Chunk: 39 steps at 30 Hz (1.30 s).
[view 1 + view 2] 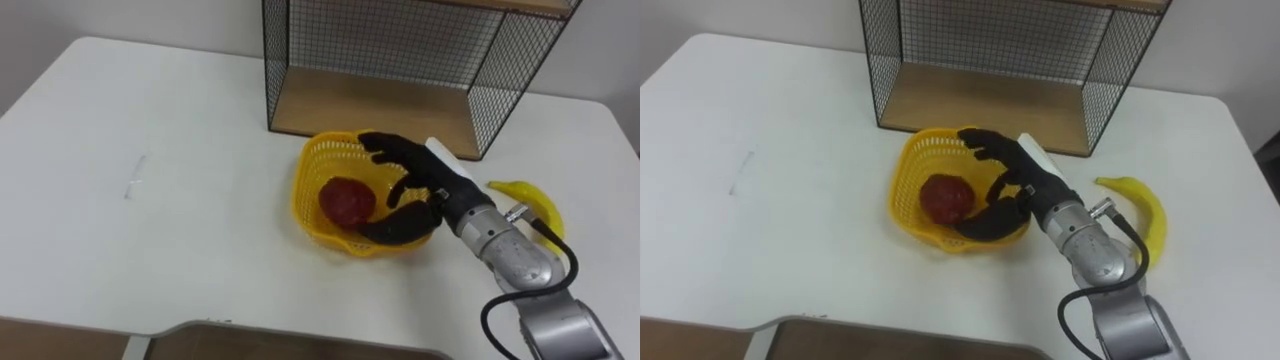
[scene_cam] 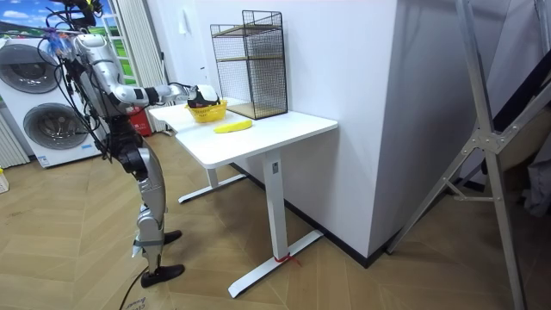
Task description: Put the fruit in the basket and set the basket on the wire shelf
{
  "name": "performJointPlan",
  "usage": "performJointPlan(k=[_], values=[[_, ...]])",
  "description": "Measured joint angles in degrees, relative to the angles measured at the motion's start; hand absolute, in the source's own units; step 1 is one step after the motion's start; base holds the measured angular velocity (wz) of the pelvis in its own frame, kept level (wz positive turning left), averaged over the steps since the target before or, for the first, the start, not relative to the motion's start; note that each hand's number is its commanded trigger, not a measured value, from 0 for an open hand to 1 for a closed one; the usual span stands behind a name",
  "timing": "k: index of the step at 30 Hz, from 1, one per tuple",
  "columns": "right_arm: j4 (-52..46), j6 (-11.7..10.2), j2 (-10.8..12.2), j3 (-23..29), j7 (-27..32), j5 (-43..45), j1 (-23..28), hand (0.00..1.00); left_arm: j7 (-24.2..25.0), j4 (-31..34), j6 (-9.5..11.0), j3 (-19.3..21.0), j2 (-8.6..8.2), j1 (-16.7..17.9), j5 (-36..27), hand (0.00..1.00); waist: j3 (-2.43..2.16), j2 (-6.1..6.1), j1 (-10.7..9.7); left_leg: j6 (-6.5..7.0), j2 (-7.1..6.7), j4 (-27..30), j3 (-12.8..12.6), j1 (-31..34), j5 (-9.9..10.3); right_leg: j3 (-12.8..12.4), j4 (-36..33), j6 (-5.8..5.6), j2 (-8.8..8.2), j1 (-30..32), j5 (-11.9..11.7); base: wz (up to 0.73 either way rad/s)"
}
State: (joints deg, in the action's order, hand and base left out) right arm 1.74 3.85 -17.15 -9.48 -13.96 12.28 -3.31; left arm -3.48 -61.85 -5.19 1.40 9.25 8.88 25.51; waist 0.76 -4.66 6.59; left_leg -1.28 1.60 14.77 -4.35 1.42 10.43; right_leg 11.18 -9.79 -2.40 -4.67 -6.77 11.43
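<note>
Currently, the red fruit is lying inside the yellow basket, resting on its floor toward the left side and free of any grip. The basket is standing upright on the white bench, just in front of the wire shelf and not touching it. The right robot hand is reaching into the basket from the right. It is open and holding nothing: its fingers are spreading loosely over the far right part of the rim, and its thumb is lying along the near rim. The fruit is sitting just beside the fingers, apart from them. A banana is lying on the bench to the right of the basket, beside the robot's forearm. The wire shelf is standing at the back of the bench with its open side facing the basket. The robot is standing at the long front side of the bench with its right arm stretching forward over it.
</note>
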Motion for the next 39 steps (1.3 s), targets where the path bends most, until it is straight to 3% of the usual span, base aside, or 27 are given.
performJointPlan(k=[11, 17, 25, 32, 39], values=[[0.03, 0.01, 0.0, 0.0, -0.1, 1.78, 0.01, 0.0, -0.86, 0.0, 0.0, 0.0, 0.0, -0.38, 0.01, 0.0, -0.19, 0.09, -0.22, 0.0, 0.01, 0.26, 0.09, 0.01, 0.0, -0.01, -0.05, 0.02, 0.02, -0.12, -0.13, 0.0], [-0.18, 0.02, 0.01, 0.09, -0.1, 1.66, 0.01, 0.0, -1.12, 0.0, 0.01, 0.24, -0.01, -0.25, 0.03, 0.0, -0.65, 0.44, -0.28, 0.02, 0.05, 0.42, -0.03, -0.21, 0.01, 0.03, -0.14, 0.03, 0.02, -0.06, -0.15, -0.01], [-5.78, -0.12, 0.41, 2.37, 0.13, -0.79, -0.11, 0.0, -1.14, -0.64, 0.51, 0.52, 0.07, -0.02, 0.03, 0.0, -0.9, 0.16, -0.3, 0.09, 0.08, -0.27, -0.41, -1.11, -0.06, -0.11, -0.24, 0.05, 0.02, -0.21, -0.2, -0.02], [-9.71, -0.24, 0.27, 6.93, 2.0, -6.19, -0.16, 0.0, 0.27, -0.64, 0.5, 0.77, 0.24, 0.13, 0.05, 0.0, -0.3, -0.09, -0.34, 0.09, 0.1, -0.22, -0.37, -0.78, -0.04, -0.05, -0.23, 0.05, 0.02, -0.03, -0.22, 0.0], [-10.03, -0.41, -0.02, 10.82, 5.72, -13.44, -1.24, 0.0, -0.16, -0.63, 0.53, 0.87, 0.23, 0.77, -0.01, 0.0, -0.25, -0.07, -1.24, 0.09, 0.09, -0.07, -0.37, -0.78, -0.04, -0.07, -0.23, 0.05, 0.02, 0.01, -0.22, 0.0]])
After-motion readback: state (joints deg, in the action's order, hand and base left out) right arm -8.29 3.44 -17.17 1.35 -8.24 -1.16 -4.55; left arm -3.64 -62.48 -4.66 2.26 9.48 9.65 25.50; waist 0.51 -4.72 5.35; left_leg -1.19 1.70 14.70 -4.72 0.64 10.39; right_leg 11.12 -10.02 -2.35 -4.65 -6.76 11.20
